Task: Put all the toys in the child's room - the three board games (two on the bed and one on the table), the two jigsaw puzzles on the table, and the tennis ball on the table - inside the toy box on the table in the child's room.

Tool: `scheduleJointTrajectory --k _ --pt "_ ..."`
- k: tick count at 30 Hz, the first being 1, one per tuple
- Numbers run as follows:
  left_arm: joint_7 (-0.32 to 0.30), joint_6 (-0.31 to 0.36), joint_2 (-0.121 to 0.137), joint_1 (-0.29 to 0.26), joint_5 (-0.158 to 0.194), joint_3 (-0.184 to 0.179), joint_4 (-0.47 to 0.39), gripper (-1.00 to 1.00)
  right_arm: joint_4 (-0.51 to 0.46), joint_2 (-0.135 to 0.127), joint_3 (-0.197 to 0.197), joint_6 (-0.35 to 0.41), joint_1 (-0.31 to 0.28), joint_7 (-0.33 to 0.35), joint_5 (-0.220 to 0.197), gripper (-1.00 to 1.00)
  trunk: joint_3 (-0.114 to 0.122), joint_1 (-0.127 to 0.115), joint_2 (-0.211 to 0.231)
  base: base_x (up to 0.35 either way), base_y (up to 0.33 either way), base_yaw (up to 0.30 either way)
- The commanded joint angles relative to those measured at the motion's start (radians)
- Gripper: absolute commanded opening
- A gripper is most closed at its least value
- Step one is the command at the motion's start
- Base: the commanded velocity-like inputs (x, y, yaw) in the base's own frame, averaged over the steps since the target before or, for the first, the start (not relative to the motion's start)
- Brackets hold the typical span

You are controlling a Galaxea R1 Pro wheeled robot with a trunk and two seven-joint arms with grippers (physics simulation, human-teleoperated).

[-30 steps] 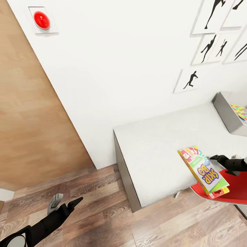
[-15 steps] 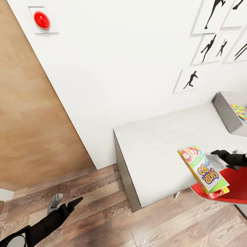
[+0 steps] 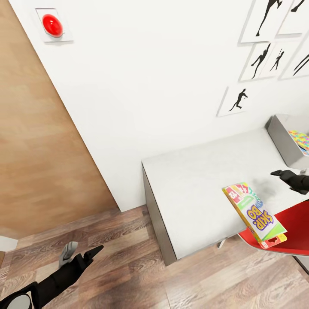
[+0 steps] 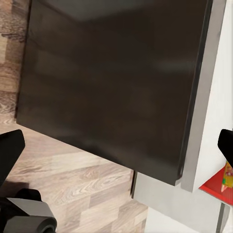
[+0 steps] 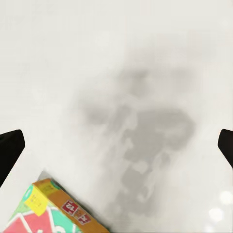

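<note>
nearest the robot, the left pincer (image 3: 88,256) hangs low over the wood-plank floor (image 3: 128,266), fingers apart and holding nothing, likely parked out of the way beside the dark side panel (image 4: 111,82) of the worktop (image 3: 201,189).

further out, the skip-bo game (image 3: 254,214) lies at the near edge of the worktop, one end on the pale top and the other overhanging toward the red chair (image 3: 296,231). its long axis runs diagonally, from the worktop out over the chair, and its printed face looks tilted up. it reads as set down there, handy to the toy box and not yet inside.

beyond it, the right pincer (image 3: 285,175) hovers over bare worktop, fingers apart and empty, clear of the game.

farthest, the toy box (image 3: 281,141) sits against the wall with a jigsaw puzzle (image 3: 300,140) showing inside.
</note>
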Motion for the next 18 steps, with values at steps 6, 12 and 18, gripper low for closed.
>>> scheduleJointTrajectory --k 6,12,18 --pt "0.01 0.002 0.006 -0.003 -0.011 0.001 0.0 1.0 -0.145 -0.006 -0.017 0.076 0.009 0.009 -0.017 1.0 -0.001 0.0 -0.001 0.0 0.0 0.0" --pt "0.017 0.001 0.005 -0.007 -0.038 -0.001 0.001 1.0 -0.3 -0.023 -0.034 0.165 0.061 0.012 -0.043 1.0 -0.001 0.0 -0.001 0.0 0.0 0.0" --pt "0.021 0.002 0.002 -0.008 -0.048 -0.002 0.002 1.0 -0.414 -0.031 -0.049 0.206 0.118 0.018 -0.059 1.0 -0.001 0.0 -0.001 0.0 0.0 0.0"
